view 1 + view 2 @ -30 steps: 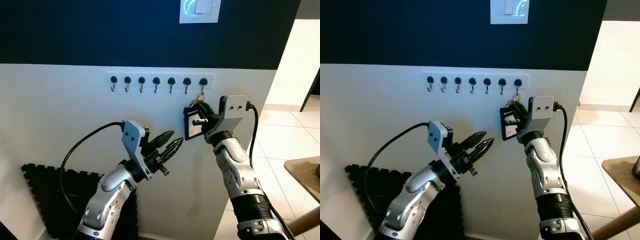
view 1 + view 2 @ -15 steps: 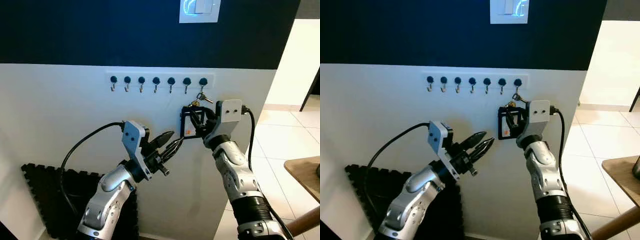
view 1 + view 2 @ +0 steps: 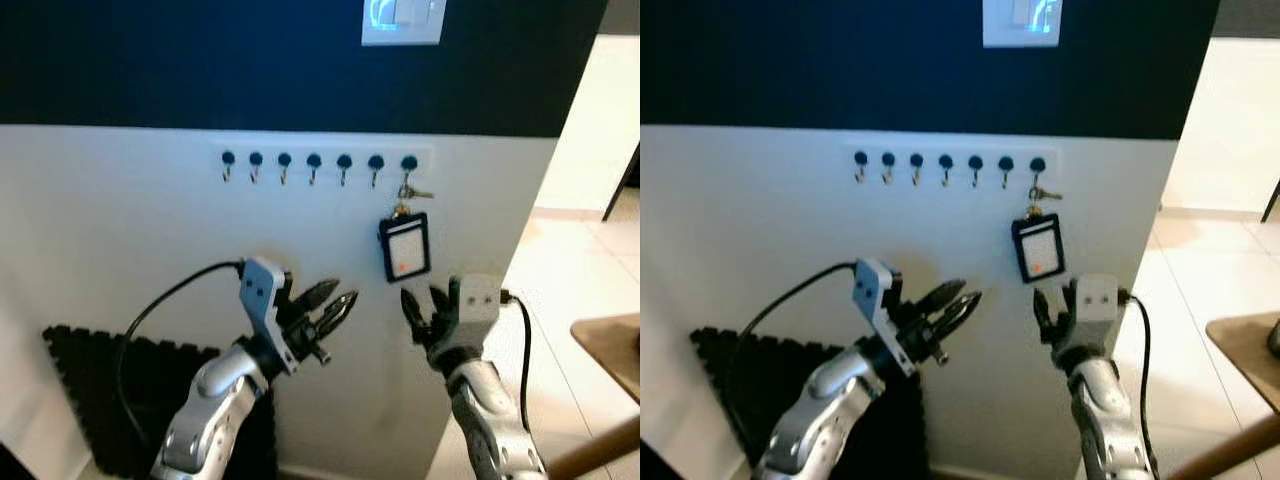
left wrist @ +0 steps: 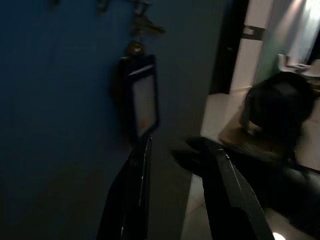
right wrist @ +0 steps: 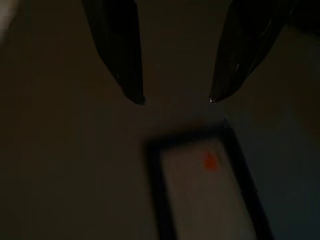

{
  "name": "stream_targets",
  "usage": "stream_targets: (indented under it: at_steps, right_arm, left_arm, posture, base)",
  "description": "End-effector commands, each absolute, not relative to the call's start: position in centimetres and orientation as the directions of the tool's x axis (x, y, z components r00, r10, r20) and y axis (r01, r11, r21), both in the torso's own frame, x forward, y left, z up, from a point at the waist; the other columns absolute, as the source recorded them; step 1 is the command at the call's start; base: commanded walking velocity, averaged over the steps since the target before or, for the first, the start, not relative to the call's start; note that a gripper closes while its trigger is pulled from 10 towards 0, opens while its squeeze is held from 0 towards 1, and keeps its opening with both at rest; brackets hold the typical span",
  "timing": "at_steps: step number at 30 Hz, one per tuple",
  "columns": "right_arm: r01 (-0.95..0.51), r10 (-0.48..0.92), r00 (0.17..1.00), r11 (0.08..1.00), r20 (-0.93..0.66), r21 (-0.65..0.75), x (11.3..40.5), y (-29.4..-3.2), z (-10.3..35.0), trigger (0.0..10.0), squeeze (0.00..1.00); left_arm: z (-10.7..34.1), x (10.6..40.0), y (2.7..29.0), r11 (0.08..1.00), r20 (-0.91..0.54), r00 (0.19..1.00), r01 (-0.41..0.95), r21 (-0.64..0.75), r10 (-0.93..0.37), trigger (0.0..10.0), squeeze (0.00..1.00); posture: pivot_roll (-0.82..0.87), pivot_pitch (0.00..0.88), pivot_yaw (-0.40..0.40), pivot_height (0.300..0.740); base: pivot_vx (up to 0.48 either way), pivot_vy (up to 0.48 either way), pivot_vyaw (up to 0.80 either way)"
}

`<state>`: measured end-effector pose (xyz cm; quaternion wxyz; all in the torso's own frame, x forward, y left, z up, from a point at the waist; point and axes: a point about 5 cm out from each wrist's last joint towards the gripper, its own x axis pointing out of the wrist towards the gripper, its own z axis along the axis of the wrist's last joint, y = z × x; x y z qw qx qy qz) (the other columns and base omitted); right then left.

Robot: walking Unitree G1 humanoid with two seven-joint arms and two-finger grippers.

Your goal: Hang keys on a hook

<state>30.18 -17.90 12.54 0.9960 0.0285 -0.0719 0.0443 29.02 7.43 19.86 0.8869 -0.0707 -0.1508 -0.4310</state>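
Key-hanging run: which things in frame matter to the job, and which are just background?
Job:
- keys with badge holder, hanging on the rightmost hook
- hook rail
- right gripper, open, below the badge holder
- left gripper, open, off to the side

Background:
- light switch
- black floor mat
- wooden table edge

Both silver arms raised in front of the body, elbows bent, forearms angled upward. Left hand (image 3: 334, 306) points forward and to the robot's right, its two black fingers (image 4: 135, 195) slightly parted, a black cable looping back from the wrist. Right hand (image 3: 424, 305) sits a little lower, fingers (image 5: 120, 55) pointing forward, spread apart, gripping nothing.
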Motion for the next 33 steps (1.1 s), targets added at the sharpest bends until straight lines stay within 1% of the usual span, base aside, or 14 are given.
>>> stream_targets:
  at_steps: [1,3,5,7,9,12,13,14,16,21,25,26,29,33]
  right_arm:
    - [-0.083,0.081,0.996,0.994,0.033,0.064,28.9,-18.0,9.3,10.0,0.0]
    - [-0.043,0.052,0.993,0.996,-0.107,0.081,27.5,-18.8,5.7,10.0,0.0]
    - [0.031,0.005,0.941,0.995,-0.34,0.098,25.6,-19.7,0.8,10.0,0.0]
    - [0.031,0.005,0.941,0.995,-0.34,0.098,25.6,-19.7,0.8,10.0,0.0]
    - [0.072,-0.022,0.856,0.995,-0.517,0.076,23.2,-20.1,-3.0,10.0,0.0]
    - [0.091,-0.039,0.818,0.994,-0.574,0.061,22.2,-20.2,-4.2,10.0,0.0]
    - [0.136,-0.072,0.775,0.989,-0.627,0.054,20.7,-20.2,-5.5,10.0,0.0]
    - [0.16,-0.087,0.766,0.985,-0.637,0.059,20.3,-20.1,-5.8,10.0,0.0]
    - [0.16,-0.087,0.766,0.985,-0.637,0.059,20.3,-20.1,-5.8,10.0,0.0]
    - [0.198,-0.107,0.755,0.978,-0.647,0.068,19.8,-19.8,-6.4,10.0,0.0]
    - [0.159,-0.092,0.748,0.986,-0.657,0.043,19.7,-19.4,-6.7,10.0,0.0]
    - [0.134,-0.08,0.735,0.991,-0.673,0.029,19.6,-19.2,-6.9,10.0,0.0]
    - [0.116,-0.075,0.724,0.993,-0.686,0.014,19.4,-19.2,-7.1,10.0,0.0]
    - [0.102,-0.07,0.715,0.995,-0.696,0.005,19.2,-19.3,-7.2,10.0,0.0]
  left_arm:
    - [18.2,29.3,8.7,0.659,0.262,0.638,0.752,-0.005,-0.725,10.0,0.0]
    - [16.1,29.8,9.4,0.702,0.167,0.695,0.712,-0.016,-0.7,10.0,0.0]
    - [11.2,30.5,10.9,0.789,-0.088,0.787,0.614,0.008,-0.611,10.0,0.0]
    - [11.2,30.5,10.9,0.789,-0.088,0.787,0.614,0.008,-0.611,10.0,0.0]
    - [5.1,29.6,13.0,0.86,-0.352,0.811,0.51,0.031,-0.468,10.0,0.0]
    - [2.7,28.8,13.9,0.887,-0.445,0.805,0.459,0.045,-0.393,10.0,0.0]
    - [-0.3,27.2,15.3,0.919,-0.561,0.78,0.385,0.081,-0.277,10.0,0.0]
    - [-1.2,26.6,15.7,0.924,-0.595,0.769,0.366,0.108,-0.235,10.0,0.0]
    - [-1.2,26.6,15.7,0.924,-0.595,0.769,0.366,0.108,-0.235,10.0,0.0]
    - [-3.1,25.3,17.2,0.946,-0.67,0.732,0.289,0.145,-0.121,10.0,0.0]
    - [-3.9,24.6,18.0,0.948,-0.704,0.706,0.272,0.165,-0.08,10.0,0.0]
    - [-4.9,23.6,18.9,0.941,-0.747,0.664,0.274,0.196,-0.038,10.0,0.0]
    - [-5.5,22.8,19.4,0.941,-0.774,0.633,0.264,0.212,-0.003,10.0,0.0]
    - [-5.7,22.6,19.5,0.962,-0.779,0.627,0.208,0.176,0.007,10.0,0.0]
  posture:
    - [0.01,0.068,0.04,0.74]
    - [0.0,0.067,0.046,0.74]
    - [0.01,0.061,0.055,0.74]
    - [0.01,0.061,0.055,0.74]
    - [0.0,0.054,0.066,0.74]
    - [0.0,0.052,0.067,0.74]
    - [0.01,0.043,0.073,0.74]
    - [0.01,0.044,0.074,0.74]
    - [0.01,0.044,0.074,0.74]
    - [0.01,0.039,0.08,0.74]
    - [0.01,0.035,0.078,0.74]
    - [0.01,0.031,0.076,0.74]
    - [0.01,0.031,0.069,0.74]
    - [0.01,0.027,0.064,0.74]
  base:
    - [0.0,0.0,0.0]
    - [0.0,0.0,0.0]
    - [0.0,0.0,0.0]
    - [0.0,0.0,0.0]
    - [0.0,0.0,0.0]
    - [0.0,0.0,0.0]
    - [0.0,0.0,0.0]
    - [0.0,0.0,0.0]
    - [0.0,0.0,0.0]
    - [0.0,0.0,0.0]
    - [0.0,0.0,0.0]
    - [0.0,0.0,0.0]
    - [0.0,0.0,0.0]
    - [0.0,0.0,0.0]
